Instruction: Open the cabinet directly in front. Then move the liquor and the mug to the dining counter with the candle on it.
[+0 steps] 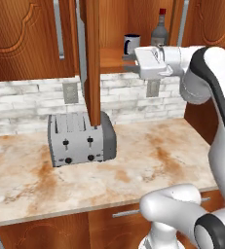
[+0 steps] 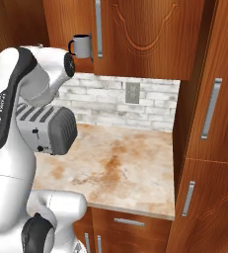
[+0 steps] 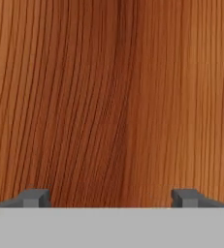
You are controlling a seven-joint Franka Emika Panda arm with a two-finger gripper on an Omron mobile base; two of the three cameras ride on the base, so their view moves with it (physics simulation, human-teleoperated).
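The left base view looks forward and down from behind the arm's left; the right base view does so from its right. Both take in the toaster point(image 1: 81, 139), the worktop point(image 1: 133, 170) and the mug point(image 1: 131, 44). The hand view faces wood grain point(image 3: 111, 97) from very near.

Arm raised, fingers point(image 3: 36, 197) spread wide

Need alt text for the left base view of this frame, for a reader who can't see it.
The cabinet stands open, its door swung edge-on over the toaster, showing the mug and the liquor on the shelf. The white arm holds its gripper just below and in front of the mug, jaws in view.
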